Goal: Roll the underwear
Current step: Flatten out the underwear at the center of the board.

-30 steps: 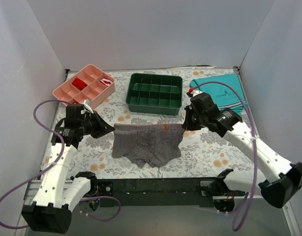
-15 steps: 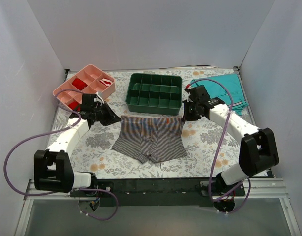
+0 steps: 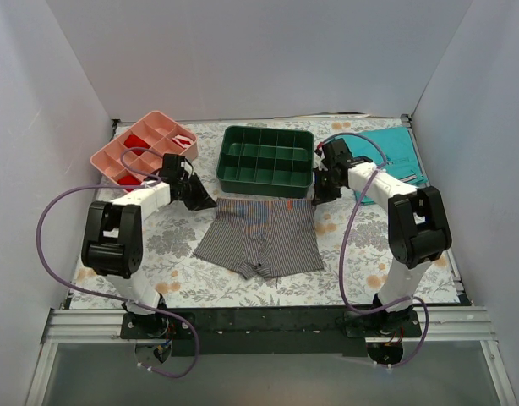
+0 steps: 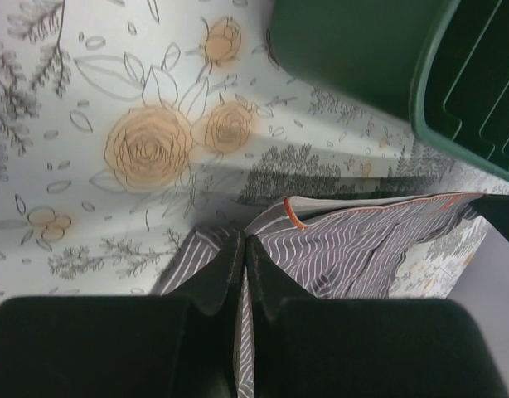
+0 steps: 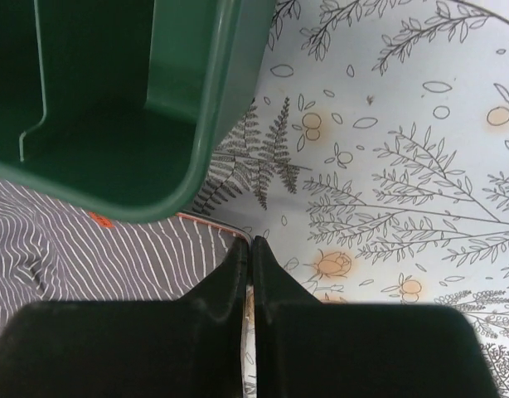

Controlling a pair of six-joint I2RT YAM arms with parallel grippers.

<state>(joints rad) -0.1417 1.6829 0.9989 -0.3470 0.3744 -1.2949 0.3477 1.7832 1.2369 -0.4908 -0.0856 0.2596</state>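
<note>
We found the underwear (image 3: 259,238) spread flat on the bench (image 3: 352,245), just in front of the green tray (image 3: 264,189), with its waistband toward the tray and its legs toward the arm bases. The left hand (image 4: 244,242) was clamped on the waistband's left corner, with striped cloth pinched between its fingers. The right hand (image 5: 249,243) was clamped on the right corner, fingers pressed together. The waistband ran straight between both hands. The shorts (image 3: 393,152) lay at the far right, apart from the underwear.
</note>
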